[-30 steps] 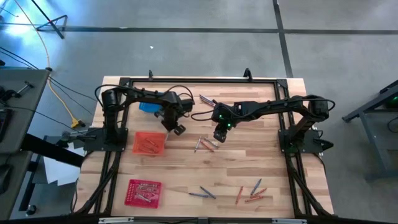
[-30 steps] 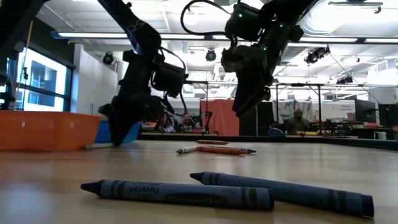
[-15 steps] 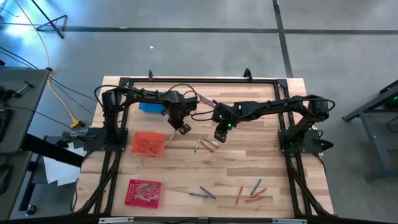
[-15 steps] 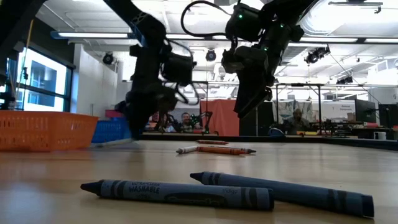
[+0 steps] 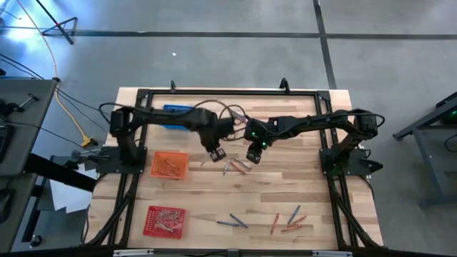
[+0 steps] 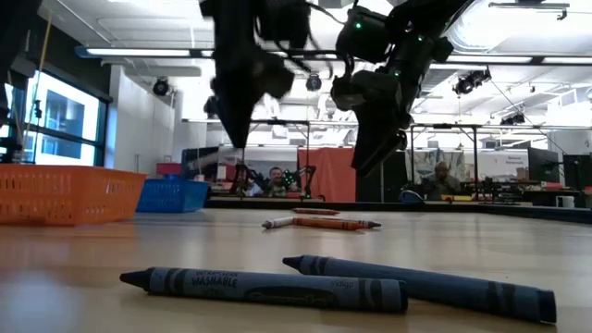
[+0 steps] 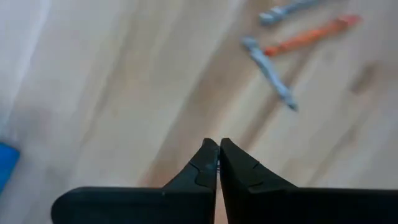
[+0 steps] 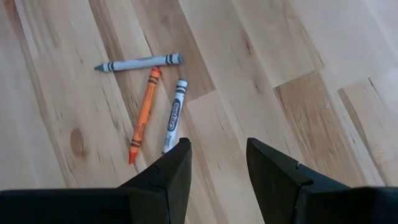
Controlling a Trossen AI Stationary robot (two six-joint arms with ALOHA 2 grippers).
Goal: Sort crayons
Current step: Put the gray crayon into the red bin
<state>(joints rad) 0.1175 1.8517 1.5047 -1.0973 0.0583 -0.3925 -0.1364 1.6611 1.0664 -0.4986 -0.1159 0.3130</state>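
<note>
High view. The wooden table carries both arms. The left gripper hangs over the table's middle, between the orange basket and a small group of crayons. The right gripper hovers just right of that group. A blue basket sits at the far left behind the left arm, and a red basket holding crayons sits at the near left. Further loose crayons lie near the front edge: a greyish pair and a mixed cluster to its right.

Low view. Two dark blue crayons lie nearest the camera. An orange crayon and a pale one lie farther back at centre. Both grippers are raised clear of the tabletop. People sit in the room beyond.

Left wrist view. The left gripper's fingertips are pressed together with a crayon between them. A grey crayon and an orange crayon lie on the wood ahead.

Right wrist view. The right gripper's fingers are spread apart and empty. An orange crayon, a white crayon and a grey crayon lie close together just beyond them.
</note>
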